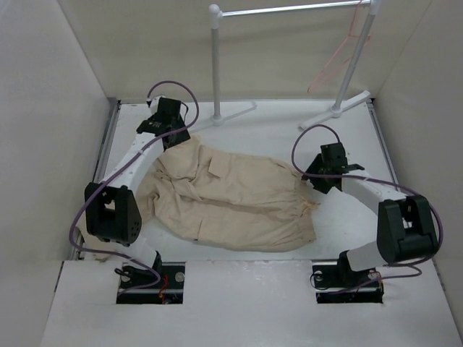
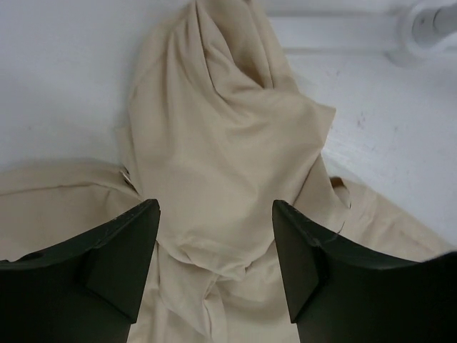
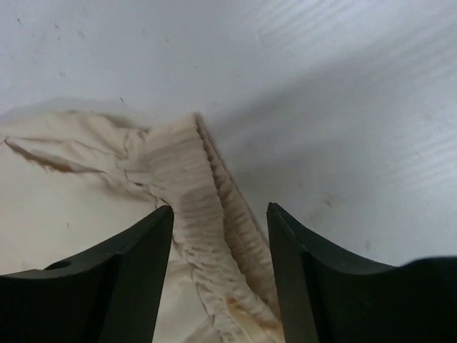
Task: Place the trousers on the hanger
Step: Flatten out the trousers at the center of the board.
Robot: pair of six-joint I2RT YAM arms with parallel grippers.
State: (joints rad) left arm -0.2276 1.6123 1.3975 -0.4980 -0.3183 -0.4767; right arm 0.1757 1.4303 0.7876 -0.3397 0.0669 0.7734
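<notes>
The beige trousers [image 1: 224, 199] lie crumpled across the middle of the white table. My left gripper [image 1: 171, 134] hovers over their far left end; in the left wrist view it [image 2: 214, 236] is open, with a bunched fold of cloth [image 2: 221, 143] under and between the jaws. My right gripper [image 1: 317, 178] is at their right end; in the right wrist view it [image 3: 220, 236] is open, straddling the ruffled elastic waistband [image 3: 193, 186]. The pink wire hanger [image 1: 340, 54] hangs from the rack's rail at the back right, apart from both grippers.
A white tubular rack with a metal rail [image 1: 289, 9] stands at the back on two posts [image 1: 215, 65] with feet on the table; one foot shows in the left wrist view [image 2: 428, 28]. White walls enclose the table on the left, right and back.
</notes>
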